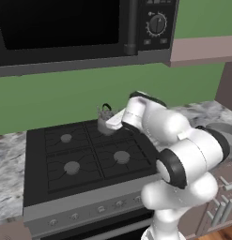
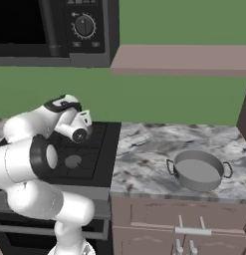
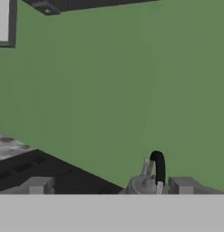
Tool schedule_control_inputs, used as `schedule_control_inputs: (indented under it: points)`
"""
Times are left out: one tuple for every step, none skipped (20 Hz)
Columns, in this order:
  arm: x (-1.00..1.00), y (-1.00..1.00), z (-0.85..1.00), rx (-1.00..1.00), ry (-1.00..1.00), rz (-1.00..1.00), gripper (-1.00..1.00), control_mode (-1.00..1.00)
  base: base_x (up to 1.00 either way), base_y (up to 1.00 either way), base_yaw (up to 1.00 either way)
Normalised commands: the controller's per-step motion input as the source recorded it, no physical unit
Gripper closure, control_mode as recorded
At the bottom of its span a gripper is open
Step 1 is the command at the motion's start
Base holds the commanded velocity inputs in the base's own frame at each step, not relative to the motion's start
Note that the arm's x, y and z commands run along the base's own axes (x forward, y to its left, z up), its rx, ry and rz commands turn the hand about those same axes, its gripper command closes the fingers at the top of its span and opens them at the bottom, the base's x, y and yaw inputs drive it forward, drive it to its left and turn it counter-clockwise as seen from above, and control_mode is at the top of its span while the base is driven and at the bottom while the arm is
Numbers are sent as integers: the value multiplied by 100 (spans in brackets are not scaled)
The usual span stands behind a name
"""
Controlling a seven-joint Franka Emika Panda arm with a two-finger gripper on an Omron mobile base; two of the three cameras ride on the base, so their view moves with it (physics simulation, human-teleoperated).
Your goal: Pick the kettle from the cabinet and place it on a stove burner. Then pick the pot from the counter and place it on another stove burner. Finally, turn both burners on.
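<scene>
Green wall backs a black cooktop (image 1: 89,159) with 4 burners, set under a black microwave (image 1: 80,28). On the rear right burner stands the kettle (image 1: 105,121), upright, its black handle arched on top. Just in front of it the robot's jaws (image 3: 111,186) stand wide, 1 fingertip (image 3: 38,186) on either side of the kettle, gripping nothing. Well to the right, the pot (image 2: 198,170) rests on the marbled desk (image 2: 144,159), below the mauve cabinet (image 2: 184,60)
</scene>
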Motion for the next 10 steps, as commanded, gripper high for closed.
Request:
schedule_control_inputs:
  points:
    - [-38, -4, 41, -8, 0, 0, -100, -100, 0, 0, 0]
    - [-37, -4, 42, -9, 0, 0, -100, -100, 0, 0, 0]
    - [-34, -4, 42, -10, 0, 0, -100, -100, 0, 0, 0]
    - [-35, -4, 42, -10, 0, 0, -100, -100, 0, 0, 0]
    - [-35, -4, 45, -10, 0, 0, -100, -100, 0, 0, 0]
    - [-34, -3, 46, -11, 0, 0, -100, -100, 0, 0, 0]
    - [-35, -3, 44, -10, 0, 0, -100, -100, 0, 0, 0]
    - [-35, -3, 43, -10, 0, 0, -100, -100, 0, 0, 0]
    - [-35, -3, 43, -10, 0, 0, -100, -100, 0, 0, 0]
    - [-35, -4, 45, -10, 0, 0, -100, -100, 0, 0, 0]
